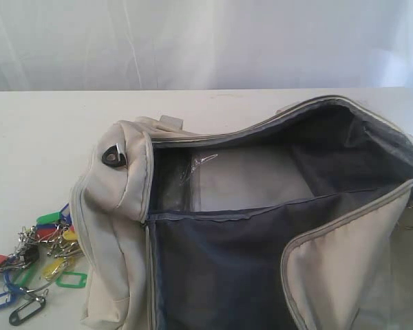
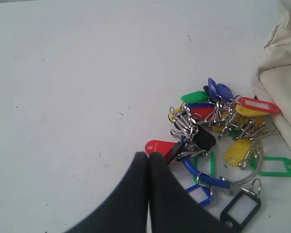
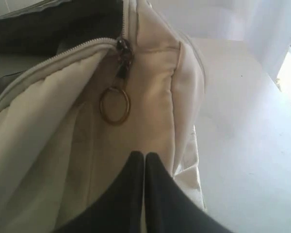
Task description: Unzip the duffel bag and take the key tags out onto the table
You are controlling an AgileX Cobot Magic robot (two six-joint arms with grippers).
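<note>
Left gripper: black jaws pressed together, empty, just beside bunch of glossy coloured plastic key tags w/ metal rings, on flat white table next to soft cream fabric duffel bag, unzipped. Right gripper: closed, empty, near brass zip ring. Task looks done; lift left gripper straight up so rings don't snag.

Unzipped bag — key tags perhaps touching

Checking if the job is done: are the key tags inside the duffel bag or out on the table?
Out. The key tags lie bunched on the table beside the unzipped duffel bag.
</note>
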